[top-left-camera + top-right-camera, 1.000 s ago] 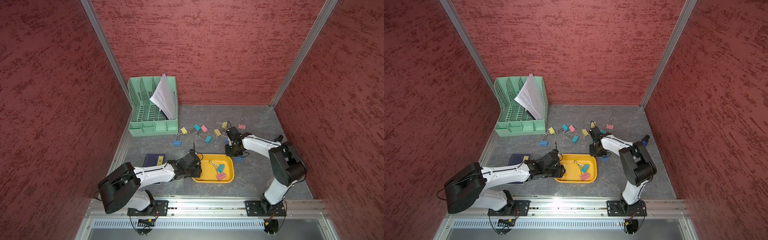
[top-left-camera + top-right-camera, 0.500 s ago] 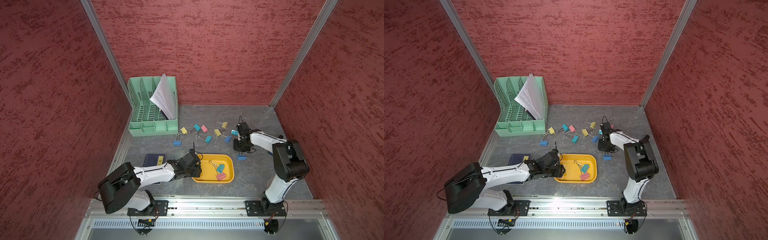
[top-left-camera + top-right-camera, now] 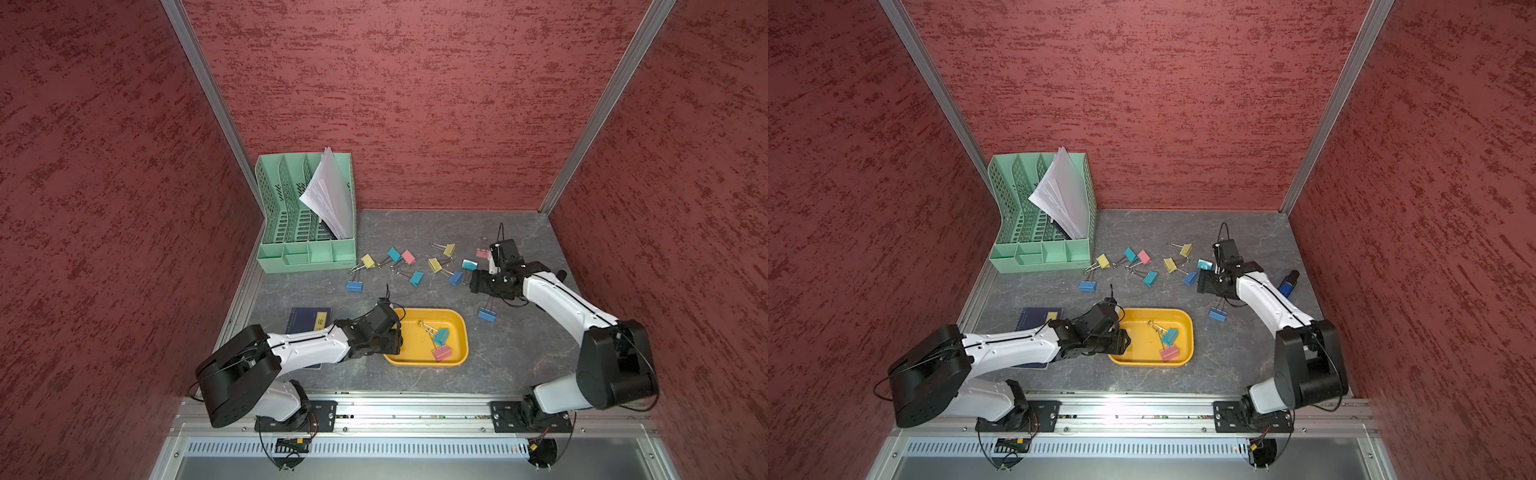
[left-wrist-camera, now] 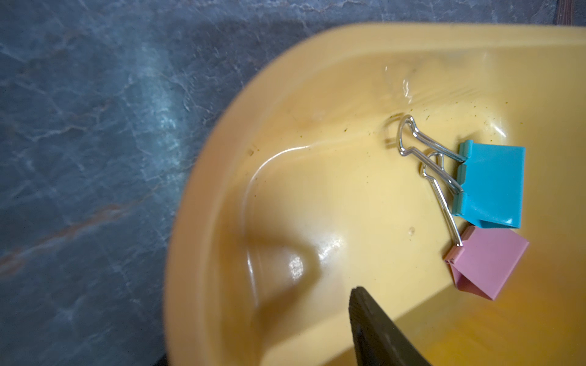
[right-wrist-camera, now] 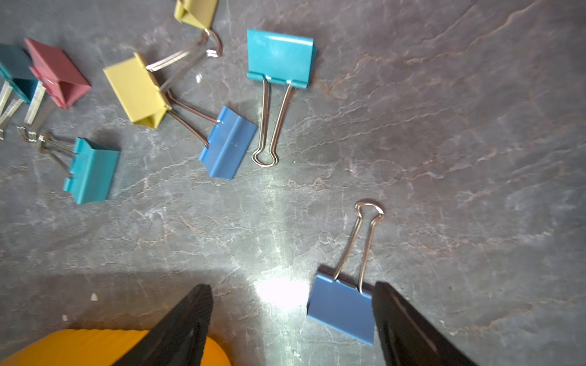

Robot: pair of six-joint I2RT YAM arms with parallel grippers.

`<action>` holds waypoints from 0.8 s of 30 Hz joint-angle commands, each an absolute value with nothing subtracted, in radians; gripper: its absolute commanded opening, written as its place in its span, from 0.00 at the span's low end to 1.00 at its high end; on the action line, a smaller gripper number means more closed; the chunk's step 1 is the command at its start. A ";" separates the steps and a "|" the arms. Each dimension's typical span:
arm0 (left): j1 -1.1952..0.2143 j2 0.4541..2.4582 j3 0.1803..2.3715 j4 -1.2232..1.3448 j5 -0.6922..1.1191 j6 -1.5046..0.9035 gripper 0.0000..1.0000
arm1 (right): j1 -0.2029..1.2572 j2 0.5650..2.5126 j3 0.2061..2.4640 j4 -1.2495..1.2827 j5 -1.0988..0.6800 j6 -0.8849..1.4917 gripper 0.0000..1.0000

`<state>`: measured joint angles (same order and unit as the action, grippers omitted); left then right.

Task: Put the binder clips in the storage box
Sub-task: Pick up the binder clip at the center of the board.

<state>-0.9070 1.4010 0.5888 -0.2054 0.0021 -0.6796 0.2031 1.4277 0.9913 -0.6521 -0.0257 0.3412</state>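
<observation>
Your R end effector [image 5: 290,285] spread, empty; blue clip [image 5: 342,310] on table [image 5: 444,158] betw jaws, set for pickup. L end effector [image 3: 392,338] at storage box [image 3: 459,322] rim, prob steadying; grip unclear. Two binder clips [image 4: 491,183] inside.

On the grey marbled surface [image 3: 519,353], one blue clip [image 5: 341,306] is laid just beside the right tool [image 5: 291,286], and the other binder clips [image 3: 415,278] are scattered ahead of it. The storage box [image 3: 460,332] is set at the left tool [image 3: 395,340], a notebook [image 3: 305,320] behind that tool, and a green file organizer [image 3: 307,257] well beyond.
</observation>
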 commanded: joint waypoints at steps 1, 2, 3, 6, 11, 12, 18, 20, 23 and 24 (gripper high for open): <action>-0.901 1.404 0.581 -0.202 0.009 -0.665 0.63 | 0.198 1.367 0.930 -0.718 0.005 0.382 0.86; -0.902 1.405 0.580 -0.198 0.010 -0.664 0.63 | 0.199 1.356 0.908 -0.720 0.003 0.393 0.86; -0.901 1.404 0.578 -0.195 0.012 -0.663 0.63 | 0.199 1.347 0.886 -0.715 -0.001 0.403 0.86; -0.900 1.401 0.572 -0.190 0.014 -0.661 0.63 | 0.198 1.343 0.829 -0.699 -0.005 0.424 0.86; -0.899 1.388 0.557 -0.186 0.016 -0.658 0.63 | 0.199 1.375 0.787 -0.670 -0.005 0.439 0.86; -0.897 1.384 0.555 -0.183 0.016 -0.658 0.63 | 0.199 1.382 0.786 -0.663 -0.003 0.443 0.86; -0.893 1.384 0.544 -0.172 0.023 -0.657 0.63 | 0.200 1.451 0.788 -0.612 -0.006 0.465 0.84; -0.891 1.386 0.541 -0.168 0.025 -0.657 0.63 | 0.201 1.489 0.788 -0.603 -0.001 0.471 0.83; -0.888 1.390 0.539 -0.166 0.027 -0.654 0.63 | 0.202 1.502 0.785 -0.601 0.014 0.472 0.81; -0.886 1.393 0.538 -0.164 0.027 -0.653 0.63 | 0.202 1.503 0.784 -0.601 0.018 0.472 0.80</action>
<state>-0.8959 1.3876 0.5613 -0.1600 0.0208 -0.6716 0.2012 1.4986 0.7860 -0.6308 -0.0174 0.4568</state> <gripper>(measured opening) 0.633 0.805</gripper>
